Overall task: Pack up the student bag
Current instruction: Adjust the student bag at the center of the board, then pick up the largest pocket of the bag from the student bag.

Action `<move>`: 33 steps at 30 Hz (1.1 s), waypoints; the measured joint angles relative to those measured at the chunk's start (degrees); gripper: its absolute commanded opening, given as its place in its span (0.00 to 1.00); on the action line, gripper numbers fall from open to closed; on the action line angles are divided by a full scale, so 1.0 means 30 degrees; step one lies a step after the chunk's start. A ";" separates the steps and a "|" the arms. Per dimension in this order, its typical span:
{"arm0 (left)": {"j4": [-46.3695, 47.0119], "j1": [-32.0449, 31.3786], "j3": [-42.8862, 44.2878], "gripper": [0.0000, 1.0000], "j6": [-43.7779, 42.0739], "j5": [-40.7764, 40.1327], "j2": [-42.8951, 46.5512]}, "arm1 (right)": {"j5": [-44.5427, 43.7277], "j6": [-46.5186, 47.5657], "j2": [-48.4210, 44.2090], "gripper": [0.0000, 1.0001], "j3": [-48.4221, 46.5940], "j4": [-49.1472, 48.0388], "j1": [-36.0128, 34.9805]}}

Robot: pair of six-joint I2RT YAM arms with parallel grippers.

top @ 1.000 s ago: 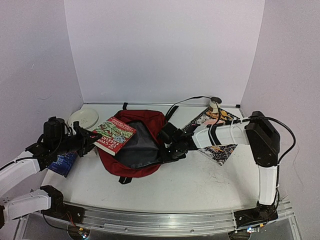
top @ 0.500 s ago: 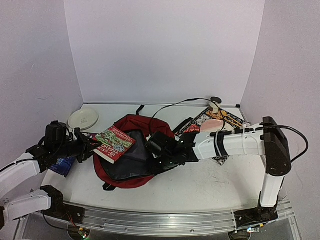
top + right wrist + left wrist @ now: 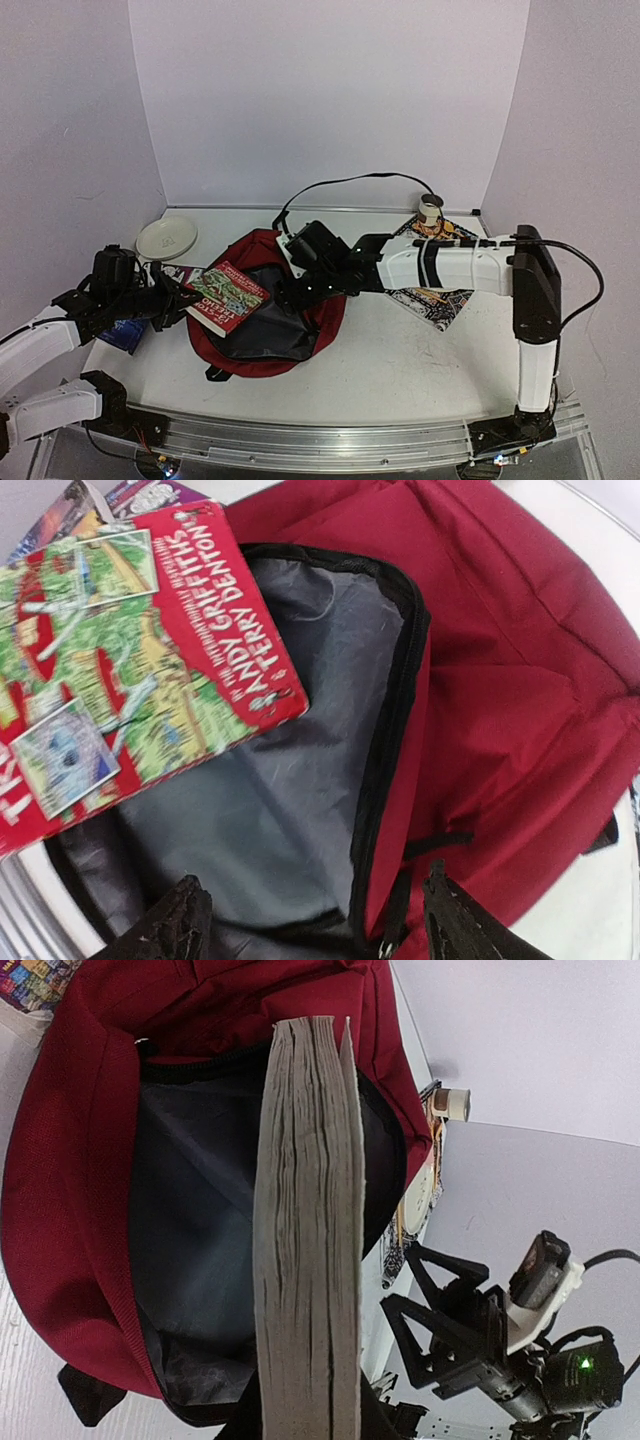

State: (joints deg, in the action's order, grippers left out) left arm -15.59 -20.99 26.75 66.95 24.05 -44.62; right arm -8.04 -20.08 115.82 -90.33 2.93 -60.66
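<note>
The student bag (image 3: 262, 248), dark red, lies left of centre on the tabletop (image 3: 400, 365). Its main mouth is unzipped and gapes toward my left arm, showing grey lining.

My left pincer (image 3: 172, 303) is clamped on one edge of a red-and-green paperback (image 3: 226, 297) and holds it tilted, with the far end over the bag's mouth. My right pincer (image 3: 298, 292) hangs above the right rim of the opening, jaws spread wide with nothing between them. I cannot tell whether a finger touches the fabric.

I judge the packing to be at an early stage. The paperback is at the opening but not inside, and the lining I can see is bare. Patterned magazines (image 3: 432, 298) lie to the right of the bag and a blue item (image 3: 125, 330) lies under my left arm, both outside it. A white plate (image 3: 167, 237) sits at the back left.

Only the overhead view shows those loose things and both arms together. The right wrist view looks straight into the bag: it shows the paperback's printed cover, the black zip line and the empty gap between my right fingers (image 3: 180, 925). The left wrist view shows the paperback edge-on, pages grey, lined up with the opening. My left fingers are partly hidden behind it there.
</note>
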 measured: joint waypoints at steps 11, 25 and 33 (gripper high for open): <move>-0.1697 0.0007 0.0479 0.00 -0.0330 0.0131 0.0736 | 0.1654 0.1455 0.3855 0.45 -0.2398 -0.0594 0.0700; -0.2988 0.0015 0.0432 0.00 0.0738 0.2179 0.2770 | 0.2152 0.1665 0.3797 0.00 -0.2940 -0.0693 0.1323; -0.3047 0.0015 -0.0269 0.00 0.1599 0.3411 0.3859 | 0.1156 0.0835 0.1575 0.00 -0.2587 -0.1476 0.1243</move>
State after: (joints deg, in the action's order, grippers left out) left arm -24.73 -20.95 25.94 71.75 34.29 -33.04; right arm -4.57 -17.57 120.54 -98.09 -1.50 -56.93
